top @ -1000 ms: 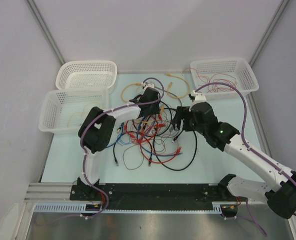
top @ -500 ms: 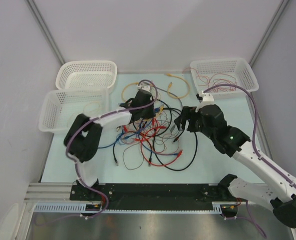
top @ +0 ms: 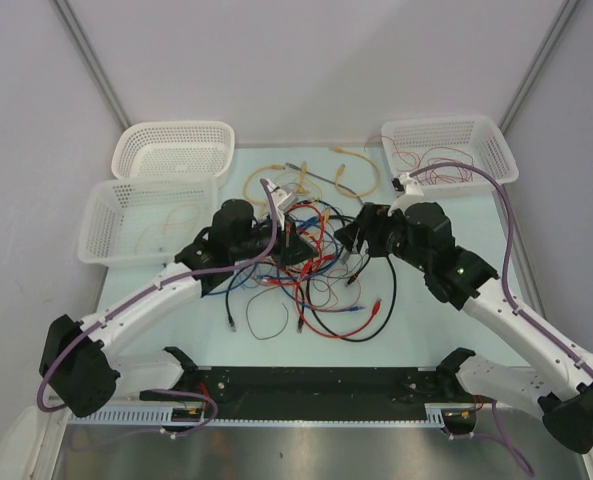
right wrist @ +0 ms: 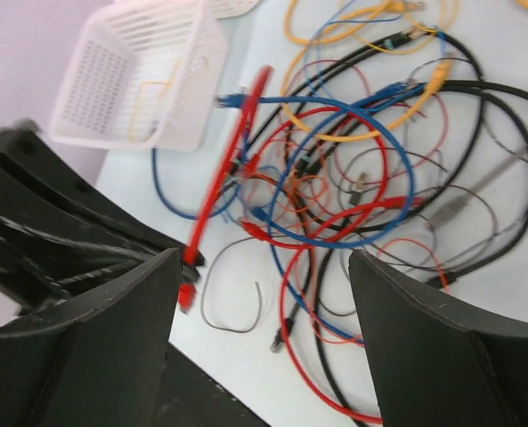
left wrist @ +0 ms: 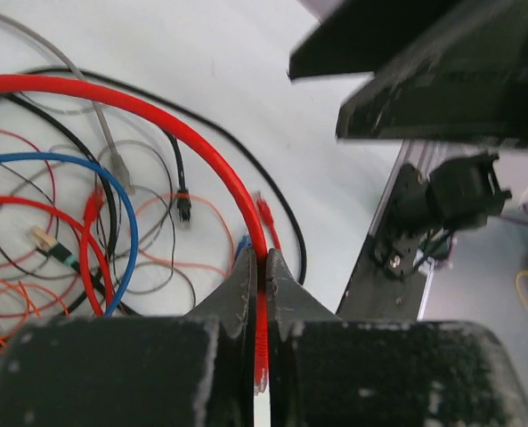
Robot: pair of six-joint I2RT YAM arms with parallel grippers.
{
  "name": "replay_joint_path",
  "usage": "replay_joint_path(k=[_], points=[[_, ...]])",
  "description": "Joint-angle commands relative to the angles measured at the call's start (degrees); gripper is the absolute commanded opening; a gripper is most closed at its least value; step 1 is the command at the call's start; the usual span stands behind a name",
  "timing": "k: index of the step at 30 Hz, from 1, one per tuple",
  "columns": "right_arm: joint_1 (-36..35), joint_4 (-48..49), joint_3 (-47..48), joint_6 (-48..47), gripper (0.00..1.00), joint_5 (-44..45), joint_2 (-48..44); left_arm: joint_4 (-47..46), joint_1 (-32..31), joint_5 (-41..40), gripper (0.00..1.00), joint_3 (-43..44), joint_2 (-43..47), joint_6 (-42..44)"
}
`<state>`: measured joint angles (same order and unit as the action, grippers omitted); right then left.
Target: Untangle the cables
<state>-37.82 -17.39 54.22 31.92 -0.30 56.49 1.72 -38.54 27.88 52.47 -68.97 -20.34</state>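
The cables (top: 311,275) lie in a tangle of red, blue, black and orange-yellow wires mid-table. My left gripper (top: 292,243) sits over the tangle's left side. In the left wrist view it (left wrist: 264,260) is shut on a thick red cable (left wrist: 68,84), whose plug end sits between the jaws and which arcs away to the left. My right gripper (top: 349,243) hovers at the tangle's right side. In the right wrist view it (right wrist: 264,258) is open and empty above the wires (right wrist: 361,160), and the held red cable (right wrist: 232,151) shows blurred.
Two white baskets (top: 171,150) (top: 146,222) stand at the back left, and a third (top: 451,150) holding thin red wires stands at the back right. Yellow cables (top: 266,175) lie behind the tangle. The black rail (top: 306,385) runs along the near edge.
My left arm has swung out to the left, and its gripper has moved toward the near side with the red cable. My right gripper has shifted slightly left.
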Motion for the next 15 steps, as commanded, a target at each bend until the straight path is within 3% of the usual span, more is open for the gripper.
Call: replay_joint_path(k=[1,15], points=[[1.69,7.71,0.72,5.07,0.81,-8.49,0.64,-0.92,-1.0,6.49,0.01,-3.16,3.75,6.62],[2.23,15.8,0.8,12.99,0.78,-25.28,11.54,-3.91,-3.2,4.82,0.0,-6.15,6.13,5.49]])
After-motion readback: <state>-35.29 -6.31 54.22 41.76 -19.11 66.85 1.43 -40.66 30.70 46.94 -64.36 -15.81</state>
